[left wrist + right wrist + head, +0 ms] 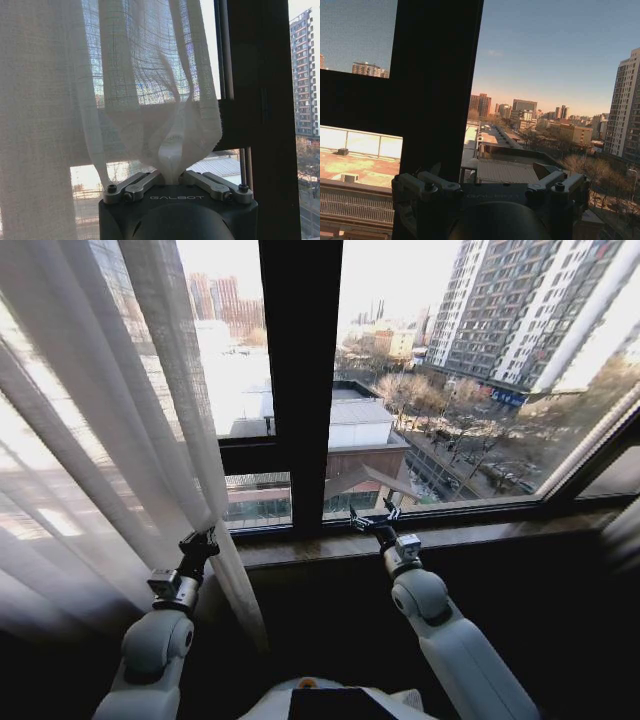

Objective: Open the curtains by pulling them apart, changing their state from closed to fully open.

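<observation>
One panel of the curtains (90,430) hangs at the left side of the window, its sheer white pleats covering the left pane and falling past the left end of the window sill (480,532). Its inner edge slants down toward the robot, ending just short of the dark window frame (300,370), so the middle and right panes stand uncovered and give a plain look at the buildings (520,310) outside.

The left gripper (203,543) is raised at that inner edge, clenched on the fabric. In the left wrist view the cloth is gathered into a bunched fold that runs down between the two metal fingers (137,184) (the weave shows finely there), with the frame's upright just beside it.

The right gripper (374,517) is held up near the sill, in front of the lower part of the frame and just right of its central upright. Its jaws are spread and released, with nothing between them. In the right wrist view its fingers (427,184) stand apart against the dark frame and the rooftops beyond.
</observation>
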You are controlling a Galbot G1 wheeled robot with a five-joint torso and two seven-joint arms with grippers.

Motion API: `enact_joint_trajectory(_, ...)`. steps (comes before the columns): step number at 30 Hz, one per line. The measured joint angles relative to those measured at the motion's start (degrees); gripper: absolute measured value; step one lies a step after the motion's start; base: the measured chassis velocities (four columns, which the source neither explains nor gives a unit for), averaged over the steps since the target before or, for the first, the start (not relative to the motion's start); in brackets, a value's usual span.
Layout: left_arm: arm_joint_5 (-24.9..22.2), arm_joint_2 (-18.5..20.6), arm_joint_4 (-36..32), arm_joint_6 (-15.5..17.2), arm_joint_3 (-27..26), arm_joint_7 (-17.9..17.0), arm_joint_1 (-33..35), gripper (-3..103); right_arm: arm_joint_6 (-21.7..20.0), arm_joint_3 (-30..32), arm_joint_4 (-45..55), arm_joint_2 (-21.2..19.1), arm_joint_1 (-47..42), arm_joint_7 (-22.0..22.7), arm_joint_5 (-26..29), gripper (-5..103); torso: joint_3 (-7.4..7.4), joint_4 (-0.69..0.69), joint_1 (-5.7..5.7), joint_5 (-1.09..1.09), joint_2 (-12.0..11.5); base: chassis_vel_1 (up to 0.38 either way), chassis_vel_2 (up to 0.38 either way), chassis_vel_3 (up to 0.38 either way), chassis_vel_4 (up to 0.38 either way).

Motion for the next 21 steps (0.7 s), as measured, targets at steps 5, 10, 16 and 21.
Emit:
enact_joint_trajectory(5,0.02,-0.16,-0.04,-0.04,0.01,-0.02,0.13,0,0.01,-0.06,0.23,0.09,-0.33,0.00,-0.19,100,0.00,0.00,0.00,-0.02,0.00,0.217,0.197,-0.228,-0.219)
enact_joint_trajectory(10,0.06,-0.26,-0.13,-0.16,0.02,-0.05,0.21,0,0.04,-0.13,0.53,0.23,-0.57,0.01,-0.25,100,0.00,0.01,0.00,-0.02,0.00,0.287,0.284,-0.280,-0.290)
enact_joint_trajectory(16,0.11,-0.41,-0.41,-0.31,-0.03,-0.08,0.30,0,0.07,-0.12,0.99,0.07,-0.77,0.01,-0.28,100,0.00,-0.01,0.01,-0.01,0.00,0.335,0.331,-0.333,-0.342)
enact_joint_trajectory(21,0.15,-0.57,-0.57,-0.50,-0.04,-0.11,0.49,0,0.08,-0.11,1.34,0.00,-1.08,0.01,-0.30,100,0.00,0.01,0.01,-0.01,0.00,0.354,0.366,-0.337,-0.355)
